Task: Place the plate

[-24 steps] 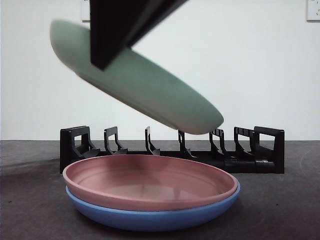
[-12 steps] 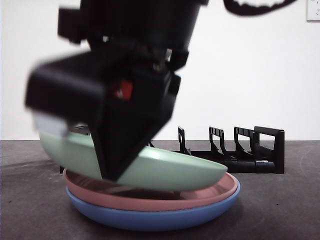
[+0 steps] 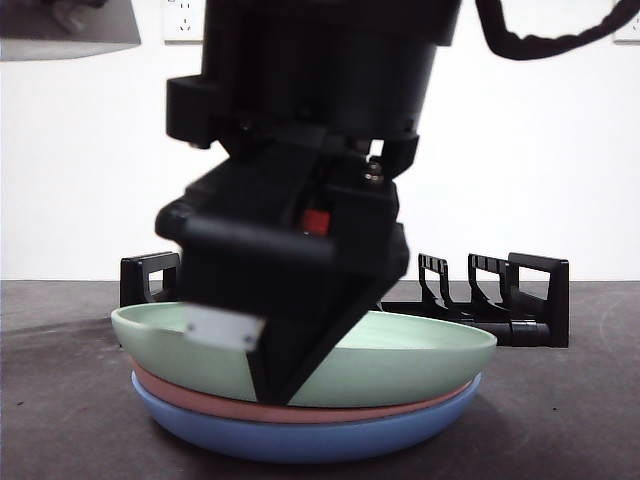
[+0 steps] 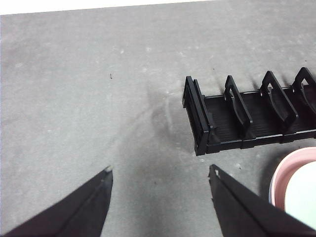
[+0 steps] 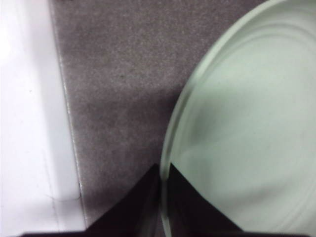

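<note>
The smooth round green plate (image 3: 420, 350) sits on a pink plate (image 3: 200, 395), which sits on a blue plate (image 3: 300, 435). The right gripper (image 5: 162, 197) pinches the green plate's rim. Only the left wrist view shows the left gripper (image 4: 160, 175) spread apart over the gray table (image 4: 98, 98), near the black rack (image 4: 247, 121).

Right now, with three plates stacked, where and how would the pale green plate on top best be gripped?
By its thin rim, one jaw inside and one outside, as the right gripper holds it now. The pale green plate lies nearly level, nested on the pink plate and blue plate, so only its raised edge offers a pinch. Come from above at the near side, away from the black rack.
</note>
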Tool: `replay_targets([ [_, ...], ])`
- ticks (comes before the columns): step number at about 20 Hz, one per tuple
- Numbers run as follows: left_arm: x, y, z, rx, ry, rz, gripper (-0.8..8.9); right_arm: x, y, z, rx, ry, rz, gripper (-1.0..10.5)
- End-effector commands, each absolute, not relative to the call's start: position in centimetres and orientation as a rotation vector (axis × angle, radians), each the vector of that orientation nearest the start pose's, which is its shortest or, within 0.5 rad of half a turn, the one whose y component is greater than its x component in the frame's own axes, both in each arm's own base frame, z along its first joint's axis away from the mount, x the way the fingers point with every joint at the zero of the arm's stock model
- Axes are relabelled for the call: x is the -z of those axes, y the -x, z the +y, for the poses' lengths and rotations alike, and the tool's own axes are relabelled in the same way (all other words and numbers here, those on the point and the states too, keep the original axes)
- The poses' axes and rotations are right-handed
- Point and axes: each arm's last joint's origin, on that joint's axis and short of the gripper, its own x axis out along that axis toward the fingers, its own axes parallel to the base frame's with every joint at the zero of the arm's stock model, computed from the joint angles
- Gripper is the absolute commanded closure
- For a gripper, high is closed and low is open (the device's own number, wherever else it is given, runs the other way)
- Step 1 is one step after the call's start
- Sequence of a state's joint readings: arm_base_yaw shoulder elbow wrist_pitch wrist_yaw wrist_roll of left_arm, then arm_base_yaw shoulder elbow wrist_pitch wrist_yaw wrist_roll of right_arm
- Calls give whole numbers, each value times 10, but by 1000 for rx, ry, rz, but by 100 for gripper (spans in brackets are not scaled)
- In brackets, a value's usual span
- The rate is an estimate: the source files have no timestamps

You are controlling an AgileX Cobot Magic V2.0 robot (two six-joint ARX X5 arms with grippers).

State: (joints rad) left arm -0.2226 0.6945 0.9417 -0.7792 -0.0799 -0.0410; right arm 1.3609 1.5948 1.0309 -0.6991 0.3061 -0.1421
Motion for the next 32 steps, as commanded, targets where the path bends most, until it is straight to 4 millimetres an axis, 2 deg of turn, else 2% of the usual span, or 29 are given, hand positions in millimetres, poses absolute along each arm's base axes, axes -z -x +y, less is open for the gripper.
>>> replay_targets([
  [1, -347, -121, -25, 126, -37, 509, 504, -194, -66, 291, -1006, 1103, 835, 924],
  [4, -347, -121, -25, 126, -37, 509, 504, -194, -66, 291, -1007, 1103, 836, 918],
  [7, -347, -121, -25, 126, -37, 509, 504, -194, -66, 291, -1006, 1103, 835, 774],
  [11, -347, -121, -25, 126, -37, 509, 504, -198, -64, 292, -1015, 1092, 822, 666],
  [14, -347, -121, -25, 126, -36, 508, 504, -216, -64, 295, -1039, 1024, 762, 533],
  [18, -347, -121, -25, 126, -36, 507, 504, -259, -67, 283, -1015, 905, 626, 531],
  [20, -347, -122, -25, 126, -34, 506, 504, -285, -82, 266, -956, 794, 555, 531],
  [22, -347, -123, -26, 133, -30, 508, 504, -307, -107, 242, -874, 670, 517, 531],
  [25, -345, -128, -27, 139, -31, 527, 504, -328, -152, 193, -750, 490, 518, 531],
  [29, -345, -140, -30, 155, 14, 521, 503, -339, -200, 123, -588, 331, 534, 531],
  [32, -347, -154, -36, 232, 92, 482, 504, -340, -223, 78, -500, 235, 550, 531],
])
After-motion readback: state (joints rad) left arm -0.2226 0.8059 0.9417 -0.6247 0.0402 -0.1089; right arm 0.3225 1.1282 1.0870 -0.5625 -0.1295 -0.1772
